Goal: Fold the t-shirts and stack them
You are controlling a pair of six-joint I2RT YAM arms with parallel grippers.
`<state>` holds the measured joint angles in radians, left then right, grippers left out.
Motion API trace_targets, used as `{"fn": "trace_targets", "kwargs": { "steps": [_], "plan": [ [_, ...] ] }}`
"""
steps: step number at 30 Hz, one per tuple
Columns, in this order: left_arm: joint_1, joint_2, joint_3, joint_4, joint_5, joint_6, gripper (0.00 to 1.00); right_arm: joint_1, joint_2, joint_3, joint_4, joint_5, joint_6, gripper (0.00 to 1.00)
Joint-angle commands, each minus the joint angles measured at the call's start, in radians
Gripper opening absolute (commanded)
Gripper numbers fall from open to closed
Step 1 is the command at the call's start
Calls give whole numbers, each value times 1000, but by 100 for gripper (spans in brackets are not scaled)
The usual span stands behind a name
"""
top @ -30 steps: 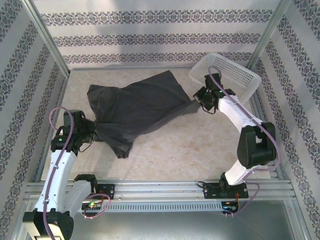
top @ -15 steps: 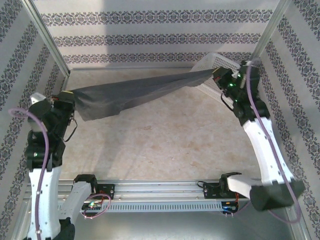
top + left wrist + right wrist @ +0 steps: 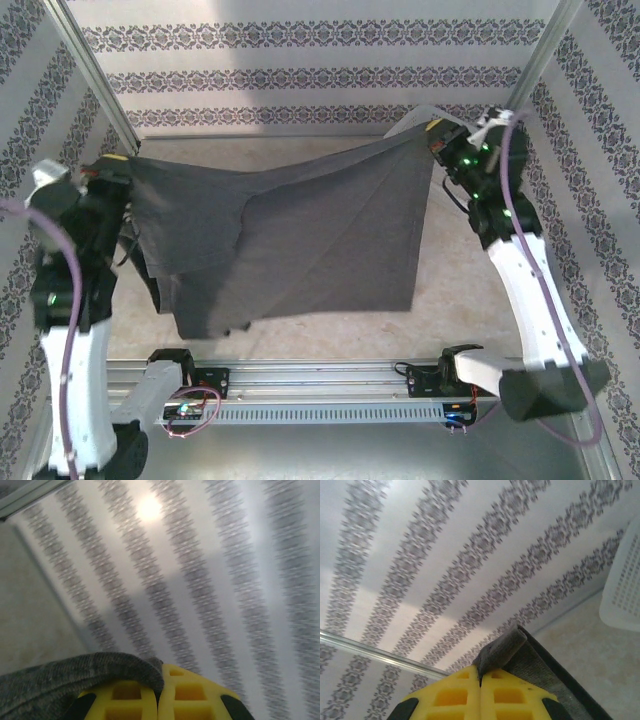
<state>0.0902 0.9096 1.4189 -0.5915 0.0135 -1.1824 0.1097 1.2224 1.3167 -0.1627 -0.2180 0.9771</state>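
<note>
**Shirt lifted off the table and hanging open between my two grippers**

Half a second ago the dark charcoal-grey soft cloth t-shirt [image 3: 300, 240] was pulled into a thin band between my hands. Now it hangs as a broad sheet, and a second ago it still lay crumpled on the beige table [image 3: 450, 290].

My left gripper [image 3: 110, 165] is closed tight, and in the wrist view its yellow fingers [image 3: 125, 697] pinch a rolled hem of the cloth. It is well away from the white plastic lattice basket [image 3: 622, 590], on the far side of the t-shirt from it. My right gripper [image 3: 437, 135] is also fully closed, nipping a folded corner of the fabric just beside the basket.

The t-shirt's long axis runs along its taut top edge from hand to hand, dropping slightly towards the basket. The rest drapes down from that edge above the table. The half away from the basket is doubled over in loose folds, while the basket-side half hangs flat.
</note>
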Motion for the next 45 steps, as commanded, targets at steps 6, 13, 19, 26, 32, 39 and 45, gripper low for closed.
{"fn": "trace_targets", "kwargs": {
  "steps": [6,13,19,26,32,39,45],
  "plan": [
    [160,444,80,160,312,51,0,28,390,262,139,-134,18,0],
    [267,706,560,154,442,37,0,-2,575,622,90,-138,25,0],
    [284,745,986,-139,363,108,0,-54,522,654,97,-127,75,0],
    [283,299,392,-250,115,140,0,-47,272,209,108,-154,69,0],
    [280,-52,-327,-174,227,20,50,-7,36,-306,-18,-30,3,35],
    [279,-151,-559,-424,199,162,68,28,-19,-518,-124,81,-65,59],
    [279,-79,-572,-349,208,152,56,115,123,-444,-113,100,-137,54]
  ]
}}
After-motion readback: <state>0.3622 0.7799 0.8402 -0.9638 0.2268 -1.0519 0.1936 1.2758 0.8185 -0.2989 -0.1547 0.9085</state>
